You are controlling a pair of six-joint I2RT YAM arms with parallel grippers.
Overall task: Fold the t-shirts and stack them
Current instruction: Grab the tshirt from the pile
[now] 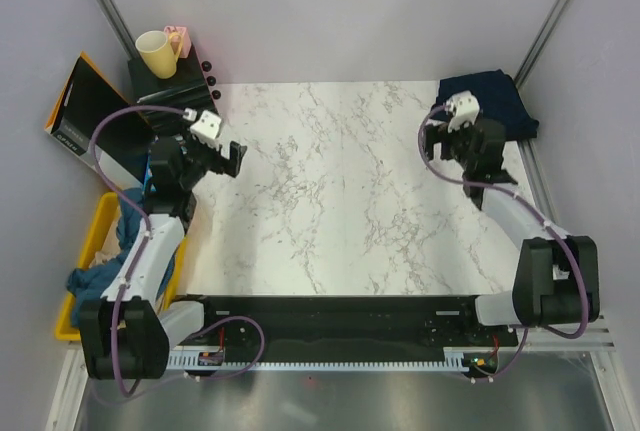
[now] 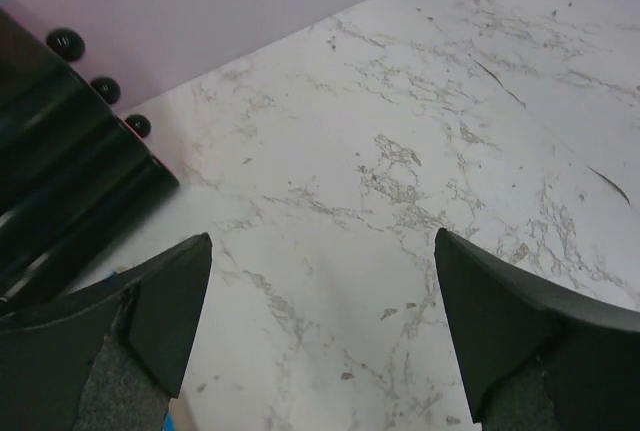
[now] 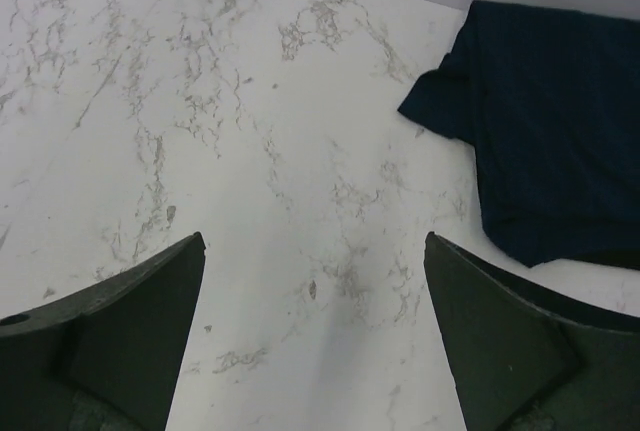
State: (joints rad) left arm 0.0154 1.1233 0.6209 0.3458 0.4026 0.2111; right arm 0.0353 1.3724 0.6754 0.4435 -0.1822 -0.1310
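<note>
While the navy t-shirt is laid on the bench, the left claw and right claw are held wide.

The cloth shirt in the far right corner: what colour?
The cloth shirt is dark navy; clearest in the right wrist view.

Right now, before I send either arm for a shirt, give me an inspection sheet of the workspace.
Surface: white marble-patterned table, bare in the middle.
Job's things: navy t-shirt at the far right corner, apparently folded; steel-blue t-shirt bunched in the yellow bin beside the table's left edge, partly hidden by the left arm.
Clutter: yellow mug on a black box at far left; black-and-orange carton beside it.
Grippers: left gripper and right gripper both open, holding nothing, above the table.
Cables: purple cables looped along both arms.
Surroundings: pale walls on three sides.
</note>
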